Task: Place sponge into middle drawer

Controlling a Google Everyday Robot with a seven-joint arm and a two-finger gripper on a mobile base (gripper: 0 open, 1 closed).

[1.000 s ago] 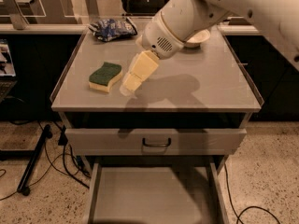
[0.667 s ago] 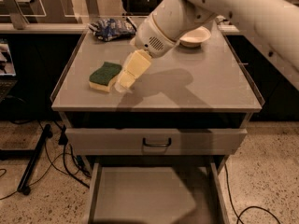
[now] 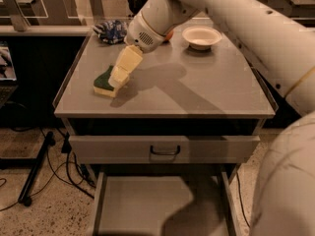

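Note:
The sponge [image 3: 104, 82], dark green on top over pale yellow foam, lies on the grey table top [image 3: 197, 87] near its left edge. My gripper [image 3: 118, 79] reaches down from the upper right and its cream fingers [image 3: 125, 65] are over the sponge's right side, touching or just above it. The middle drawer [image 3: 147, 205] is pulled out at the bottom of the view, showing a plain grey floor with nothing in it.
A blue-and-white snack bag [image 3: 110, 31] lies at the back left of the table. A white bowl [image 3: 201, 36] stands at the back, with something orange beside the arm. A closed drawer front with a black loop handle [image 3: 165, 152] sits under the table top. Cables lie on the floor at left.
My gripper has moved left and down, from beside the sponge to right over its right side. The sponge has not moved.

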